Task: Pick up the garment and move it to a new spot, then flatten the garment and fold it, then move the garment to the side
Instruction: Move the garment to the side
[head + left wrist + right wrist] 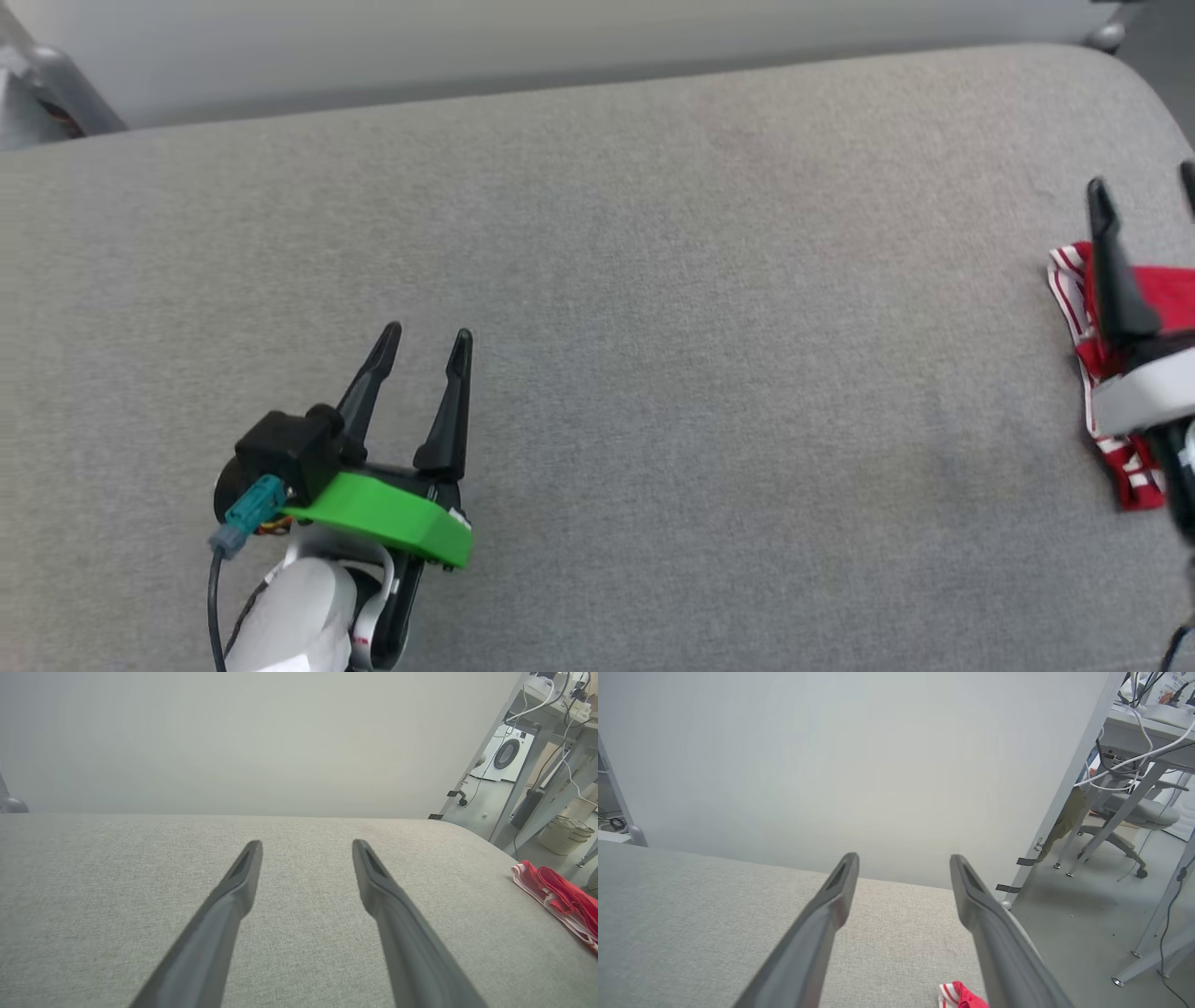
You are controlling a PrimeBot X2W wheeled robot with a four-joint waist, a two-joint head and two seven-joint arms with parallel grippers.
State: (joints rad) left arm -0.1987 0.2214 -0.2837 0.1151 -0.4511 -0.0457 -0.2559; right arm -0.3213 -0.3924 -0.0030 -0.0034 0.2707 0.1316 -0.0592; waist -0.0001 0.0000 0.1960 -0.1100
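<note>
Both grippers have their fingers spread and nothing between them. On the left, the left gripper (428, 332) hangs over the bare grey padded surface (653, 280), well apart from the cloth. Near the right edge of the head view, the right gripper (1143, 177) stands over the garment (1074, 299), which lies as a small red bundle with striped trim at the right end of the surface, close to its edge. The fingers do not touch it.

I judge that the last step, moving the garment to the side, is in hand and almost done. The picture cuts the bundle off, so the fold is perhaps neat, but this is not sure. The next move calls for drawing the right arm, already raised clear of the cloth, back to the left.

On the floor beyond the surface stands a pale woven basket (565, 833); what is inside it cannot be seen.
</note>
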